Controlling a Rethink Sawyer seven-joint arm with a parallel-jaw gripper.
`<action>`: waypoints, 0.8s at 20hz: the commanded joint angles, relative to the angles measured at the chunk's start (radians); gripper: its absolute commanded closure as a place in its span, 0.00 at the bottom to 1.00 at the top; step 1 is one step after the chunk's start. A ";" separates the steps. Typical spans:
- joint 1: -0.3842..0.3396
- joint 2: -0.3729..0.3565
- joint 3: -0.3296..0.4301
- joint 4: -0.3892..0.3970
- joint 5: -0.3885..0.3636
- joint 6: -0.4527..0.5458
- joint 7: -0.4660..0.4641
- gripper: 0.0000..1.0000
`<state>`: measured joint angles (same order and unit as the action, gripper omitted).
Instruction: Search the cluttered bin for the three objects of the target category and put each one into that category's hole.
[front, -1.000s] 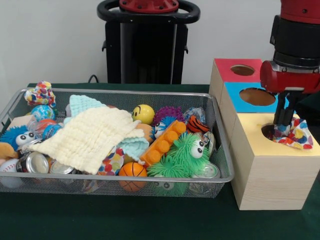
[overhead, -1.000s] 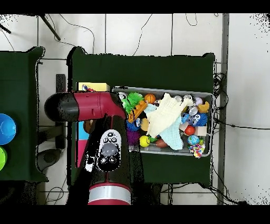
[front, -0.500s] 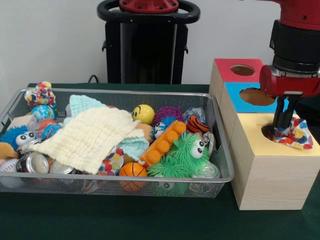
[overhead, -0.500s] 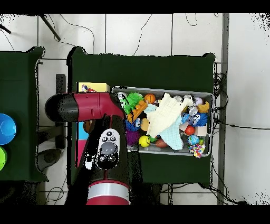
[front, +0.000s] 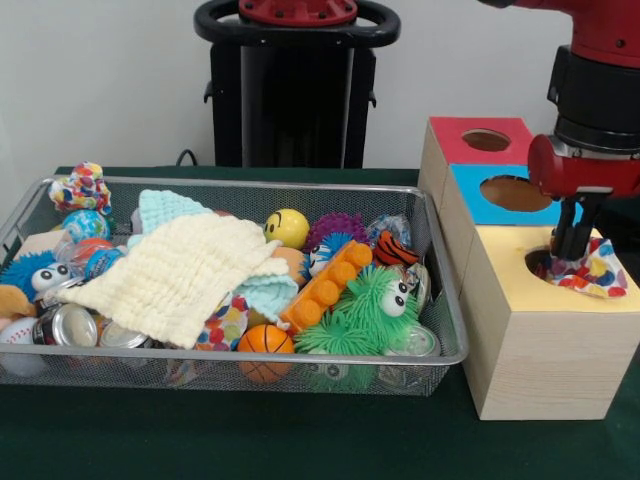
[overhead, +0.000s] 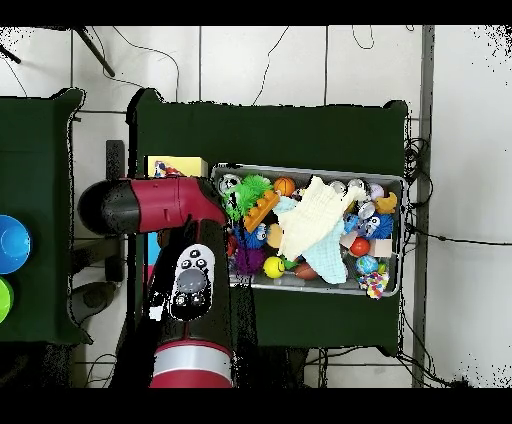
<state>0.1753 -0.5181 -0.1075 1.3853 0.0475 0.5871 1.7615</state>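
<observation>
Half the patterned cloth (front: 585, 272) under the jaws (front: 568, 245), grip unclear, sits outside the yellow box's hole (front: 540, 262) and could snag.

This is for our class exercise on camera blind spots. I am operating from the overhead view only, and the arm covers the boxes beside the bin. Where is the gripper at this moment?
Observer: The front view shows the gripper down at the hole in the yellow-topped box.
Operator: Is anything at that hole?
Observer: Yes. A multicoloured patterned cloth lies across the hole's rim. Part of it is on the box top, so it is not fully inside.
Operator: What other holes are there?
Observer: Behind the yellow-topped box stand a blue-topped box and a red-topped box. Each has a round hole in its top.
</observation>
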 joint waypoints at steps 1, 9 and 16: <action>0.028 0.054 0.025 -0.001 0.043 0.155 0.225 1.00; 0.035 0.051 0.010 -0.017 0.042 0.176 0.209 1.00; 0.026 0.051 0.021 0.003 0.069 0.138 0.220 1.00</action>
<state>0.2028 -0.5063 -0.1365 1.3591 0.0670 0.6230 1.7615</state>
